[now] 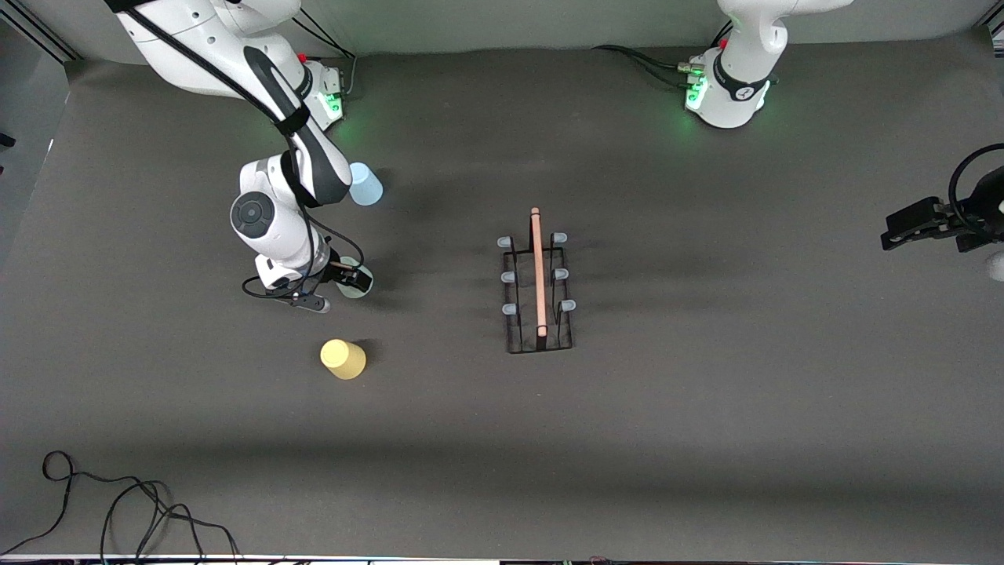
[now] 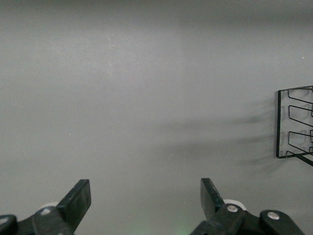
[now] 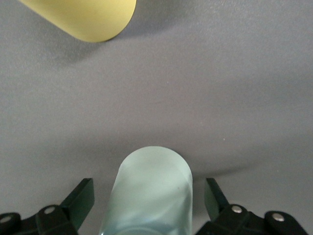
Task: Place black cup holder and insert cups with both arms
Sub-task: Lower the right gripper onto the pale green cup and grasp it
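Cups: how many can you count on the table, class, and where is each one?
3. The light blue cup stands nearest the right arm's base. The pale grey-green cup sits between the open right gripper's fingers. The yellow cup is nearest the front camera.

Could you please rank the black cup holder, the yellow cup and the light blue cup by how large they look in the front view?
1. Black cup holder, clearly largest.
2. Yellow cup and light blue cup: about alike; the right arm partly hides the blue one, so no ranking.
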Robot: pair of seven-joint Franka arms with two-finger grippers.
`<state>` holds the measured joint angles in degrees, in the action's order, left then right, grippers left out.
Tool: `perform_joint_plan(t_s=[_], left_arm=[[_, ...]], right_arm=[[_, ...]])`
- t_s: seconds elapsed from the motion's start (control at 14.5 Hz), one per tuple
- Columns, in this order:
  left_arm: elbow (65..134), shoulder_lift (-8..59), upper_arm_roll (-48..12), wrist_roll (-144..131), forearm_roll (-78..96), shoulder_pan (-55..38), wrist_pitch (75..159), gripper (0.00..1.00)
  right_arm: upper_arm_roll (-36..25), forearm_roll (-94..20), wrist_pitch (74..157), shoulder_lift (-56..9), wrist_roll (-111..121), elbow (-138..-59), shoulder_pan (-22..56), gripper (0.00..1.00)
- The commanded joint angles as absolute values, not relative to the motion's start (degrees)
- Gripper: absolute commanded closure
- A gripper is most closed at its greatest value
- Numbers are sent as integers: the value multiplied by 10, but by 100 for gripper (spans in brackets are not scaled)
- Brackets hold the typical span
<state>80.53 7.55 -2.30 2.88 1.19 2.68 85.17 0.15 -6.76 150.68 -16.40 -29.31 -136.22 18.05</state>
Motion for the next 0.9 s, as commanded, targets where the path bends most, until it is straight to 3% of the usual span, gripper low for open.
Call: perform_joint_plan(t_s=[0.0, 0.21, 0.35, 0.48, 0.69, 0.83], left_arm=[[809, 67, -33, 44, 1, 38, 847, 0], [808, 67, -33, 45, -11, 37, 846, 0], [809, 67, -31, 46, -11, 40, 843, 0], [809, 67, -30, 49, -11, 41, 843, 0], [809, 68, -29, 49, -14, 40, 843, 0], [810, 68, -30, 48, -18, 39, 843, 0]], right_arm=[[-4, -77, 1488, -139, -301, -1368, 203, 0], [-4, -77, 1488, -139, -300, -1368, 203, 1], [-4, -77, 1488, -139, -299, -1368, 203, 8], [-4, -77, 1489, -140, -297, -1367, 203, 27], [-5, -77, 1490, -140, -291, -1364, 202, 76], [-6, -77, 1489, -139, -291, -1350, 201, 95]])
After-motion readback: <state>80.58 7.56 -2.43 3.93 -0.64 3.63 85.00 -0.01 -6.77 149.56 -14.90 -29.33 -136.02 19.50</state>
